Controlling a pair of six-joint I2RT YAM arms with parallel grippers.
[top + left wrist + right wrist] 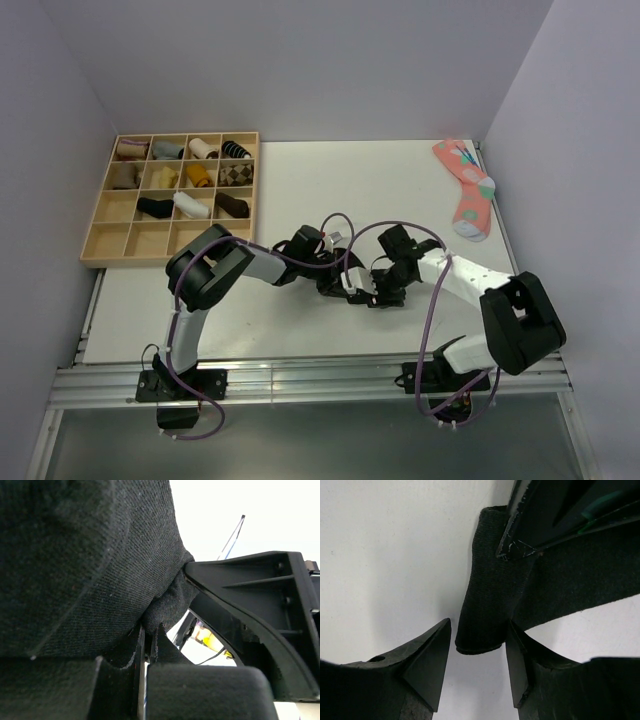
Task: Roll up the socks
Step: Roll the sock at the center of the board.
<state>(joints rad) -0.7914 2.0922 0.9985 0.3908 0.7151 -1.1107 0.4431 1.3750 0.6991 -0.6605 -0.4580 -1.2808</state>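
The black sock (75, 565) fills the upper left of the left wrist view. My left gripper (148, 636) is shut on a fold of its knit fabric. In the right wrist view one rounded end of the sock (485, 580) hangs down between the fingertips of my right gripper (478, 626), which is open. That end lies close against the right fingertip (515, 645), with a gap to the left one. From above, the left gripper (338, 282) and the right gripper (378, 292) meet at the table's middle, and the sock is mostly hidden between them.
A wooden compartment tray (100, 228) with several rolled sock bundles sits at the back left. A pink spotted sock (468, 192) lies at the back right corner. Walls close in on the left, back and right of the white table (300, 180).
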